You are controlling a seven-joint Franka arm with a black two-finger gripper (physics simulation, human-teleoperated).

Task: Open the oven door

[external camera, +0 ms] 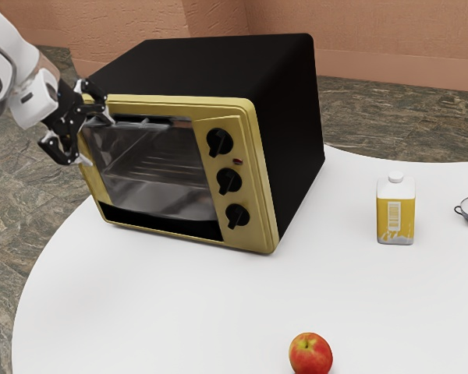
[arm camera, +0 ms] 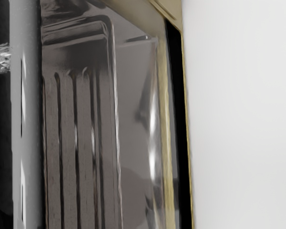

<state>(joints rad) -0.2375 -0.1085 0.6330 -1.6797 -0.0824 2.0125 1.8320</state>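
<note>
Boxy black-and-gold oven (external camera: 288, 117) on smooth white bench (external camera: 179, 312); clear, glossy door (external camera: 152, 175) closed. Black fingers (external camera: 58, 149) wide apart, gripping nothing, near the smooth grey cylindrical handle (arm camera: 26, 119).

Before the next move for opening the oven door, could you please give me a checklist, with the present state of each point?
1. Glass door of the black and gold oven still to be opened: ok, it looks closed.
2. Black gripper open: ok.
3. Round grey bar handle held: not ok, no grip on it.
4. Handle lined up for closing on it: cannot tell.
5. Red-yellow apple away from the door: ok.
6. White and yellow carton away from the door: ok.
</note>
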